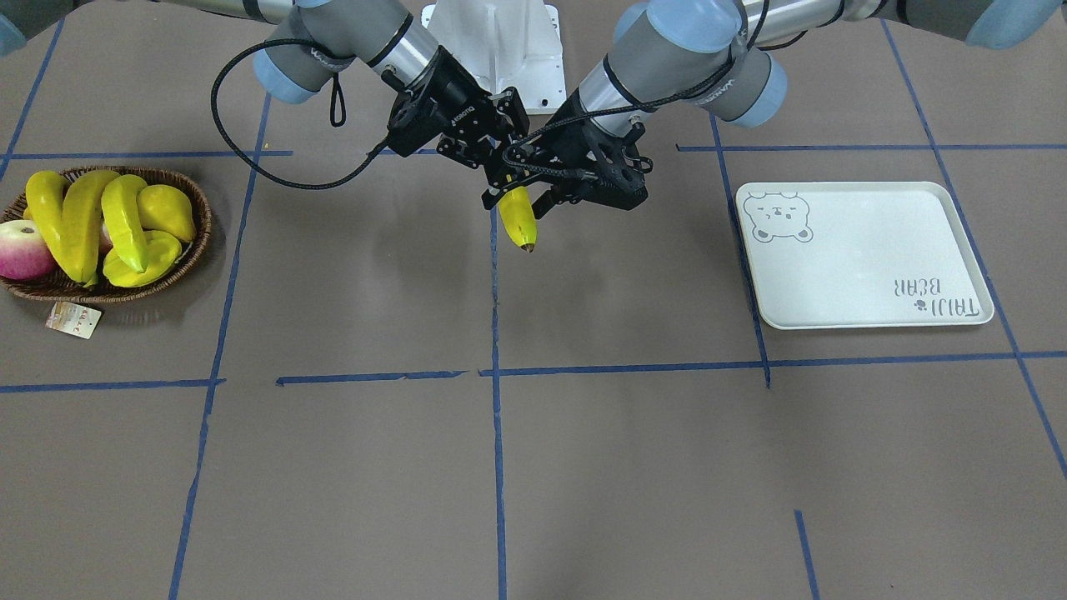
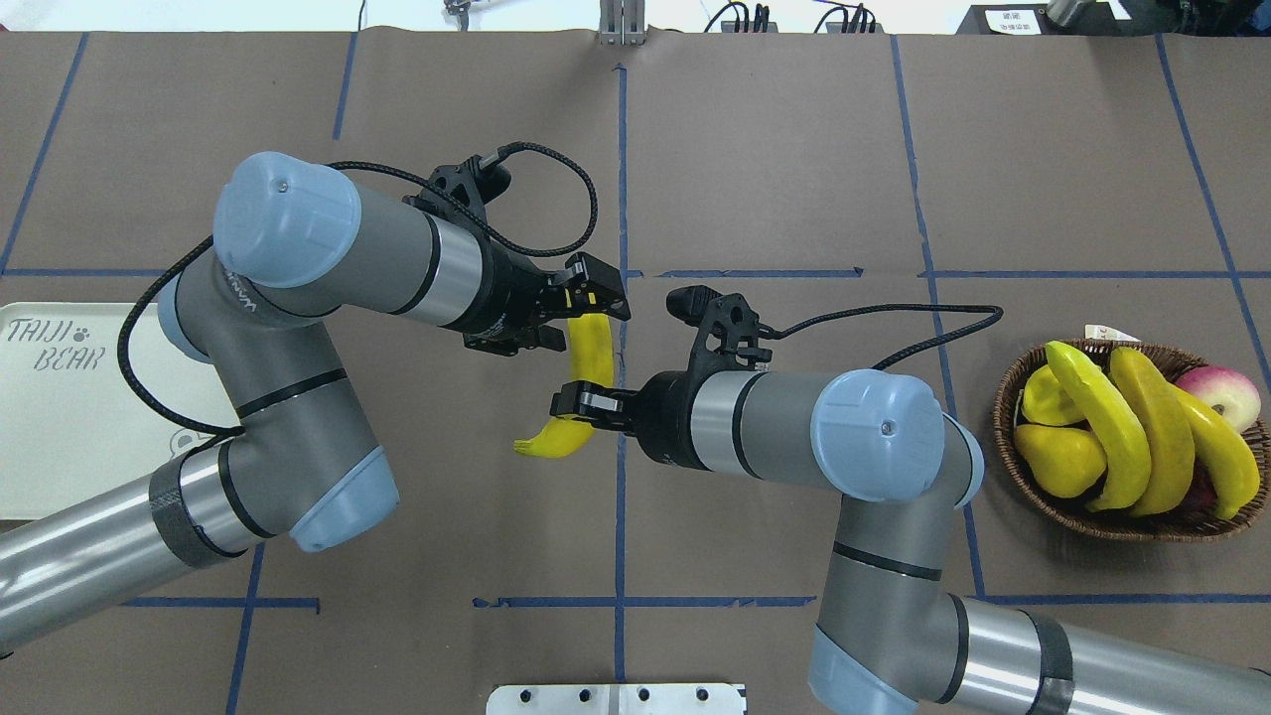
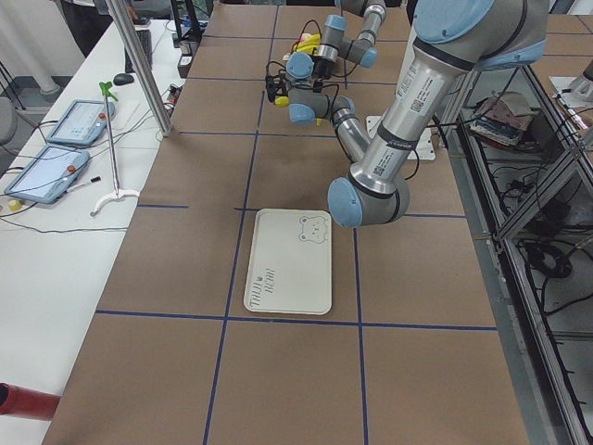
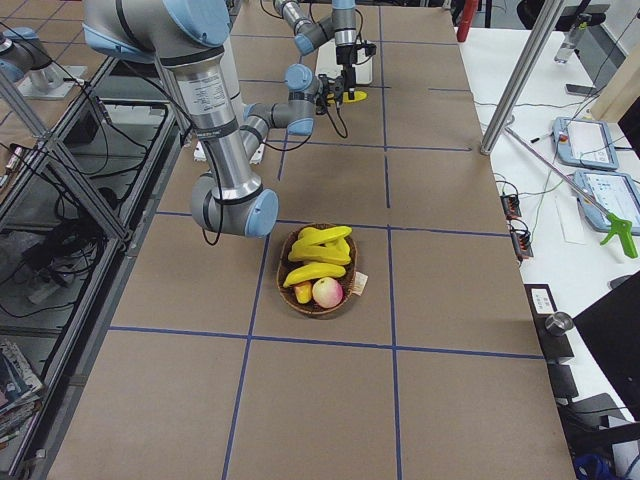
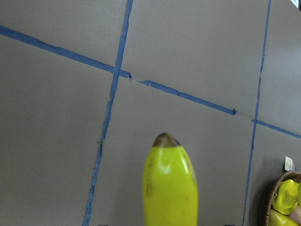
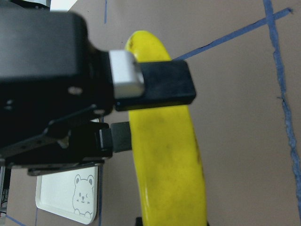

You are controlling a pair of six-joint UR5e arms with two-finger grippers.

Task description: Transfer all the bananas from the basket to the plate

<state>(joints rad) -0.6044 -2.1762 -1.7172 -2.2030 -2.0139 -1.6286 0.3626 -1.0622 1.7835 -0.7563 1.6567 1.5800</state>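
Overhead exterior, mid-frame: right gripper [image 2: 579, 405] clamped one long curved bright-yellow plastic banana [image 2: 593, 357] aloft; left gripper [image 2: 594, 301] straddled its upper end, whether gripping I cannot tell.

- I work in a robotics lab: my tabletop [image 1: 633, 483] is papered brown and gridded with blue tape [image 1: 497, 450].
- Teach pendants [image 3: 48, 174] lie on a white side bench [image 3: 51, 278]; cables [image 4: 55, 245] tangle under metal framing [image 4: 62, 168].
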